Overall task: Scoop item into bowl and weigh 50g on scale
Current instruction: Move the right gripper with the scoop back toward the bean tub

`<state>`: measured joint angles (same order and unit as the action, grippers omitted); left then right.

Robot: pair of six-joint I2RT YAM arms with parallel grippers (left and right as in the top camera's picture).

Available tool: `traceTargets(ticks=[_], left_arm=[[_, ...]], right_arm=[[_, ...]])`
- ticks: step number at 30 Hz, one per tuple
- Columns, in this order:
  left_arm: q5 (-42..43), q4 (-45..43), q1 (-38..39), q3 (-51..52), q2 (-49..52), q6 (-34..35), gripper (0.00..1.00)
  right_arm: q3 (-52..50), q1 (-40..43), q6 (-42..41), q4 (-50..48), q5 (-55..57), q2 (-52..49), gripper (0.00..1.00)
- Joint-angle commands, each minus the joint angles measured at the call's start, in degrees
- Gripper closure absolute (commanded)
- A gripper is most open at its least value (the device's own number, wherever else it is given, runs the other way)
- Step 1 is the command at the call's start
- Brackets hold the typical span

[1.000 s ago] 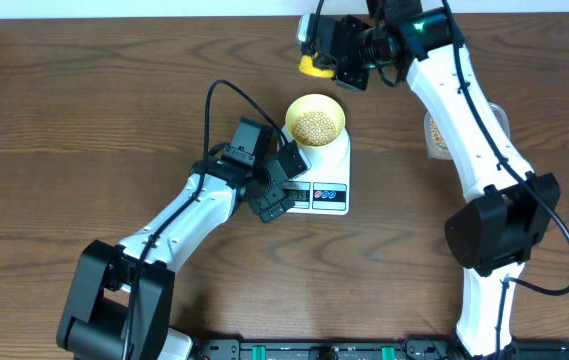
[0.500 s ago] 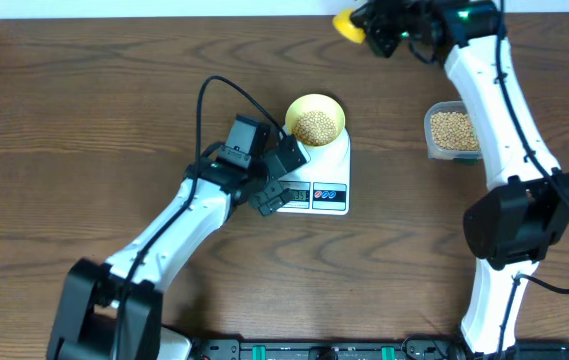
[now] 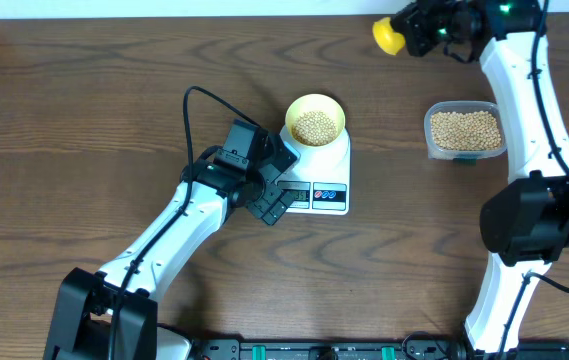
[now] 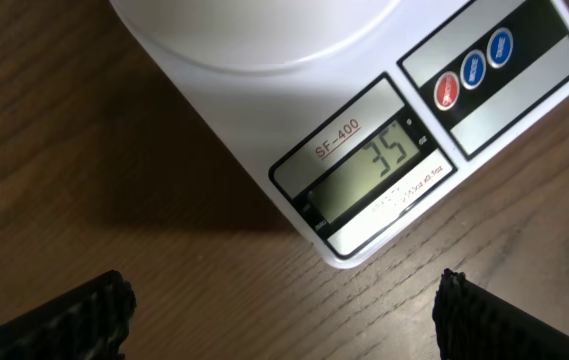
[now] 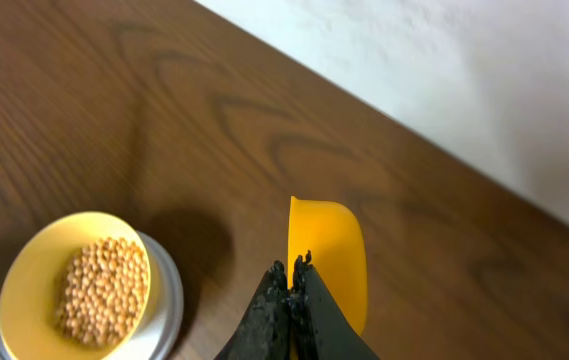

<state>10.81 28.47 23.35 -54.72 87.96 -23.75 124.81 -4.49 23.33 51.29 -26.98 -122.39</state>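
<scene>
Hovers spread left gripper point(image 4: 284, 320) beside scale point(image 4: 264, 60) to read display point(image 4: 364, 172). Pinches scoop point(image 5: 330, 255) in right gripper point(image 5: 292, 276), far right, presumably for a refill.

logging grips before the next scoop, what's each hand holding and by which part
Right hand, shut, holds the yellow scoop by its rear end, where the handle would be. Left hand is open, holding nothing, near the scale.
</scene>
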Motion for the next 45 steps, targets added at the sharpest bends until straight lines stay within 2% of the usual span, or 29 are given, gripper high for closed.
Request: traceTargets(ticks=[1,10,14,17,19,23,28,31,34,45], left_arm=[[0.9,-0.5,0.1,0.1,-0.2,2.2,0.02],[1.4,-2.6,0.2,0.1,-0.2,1.2,0.02],[4.8,-1.6,0.2,0.1,-0.2,-6.5,0.02],[10.5,2.4,0.2,0.1,-0.2,-16.3,0.02],[11.1,5.0,0.2,0.1,-0.2,-21.4,0.02],[11.3,5.8,0.2,0.1,-0.2,-25.2,0.02],[12.9,6.1,1.2,0.1,-0.2,-25.6,0.02],[13.0,6.0,2.5,0.1,-0.2,-26.5,0.02],[12.9,5.9,2.9,0.1,-0.2,-28.3,0.02],[12.5,4.9,2.9,0.1,-0.2,-28.3,0.02]], right_arm=[[1.2,0.7,-1.5,2.3,-0.8,1.7,0.99],[1.2,1.1,-1.5,7.0,5.3,1.8,0.99],[1.2,1.7,-3.2,7.8,7.0,2.7,0.99],[1.2,2.8,-4.6,10.0,7.6,4.3,0.99],[1.2,3.9,-6.1,11.3,7.6,5.6,0.99],[1.2,6.6,-9.9,14.3,7.6,7.0,0.99],[1.2,9.5,-11.0,19.5,8.7,7.0,0.99],[1.2,10.9,-12.3,21.7,13.4,7.0,0.99],[1.0,11.7,-13.0,21.8,16.9,7.0,0.99],[-1.9,12.0,-13.0,23.1,20.9,4.4,0.99]])
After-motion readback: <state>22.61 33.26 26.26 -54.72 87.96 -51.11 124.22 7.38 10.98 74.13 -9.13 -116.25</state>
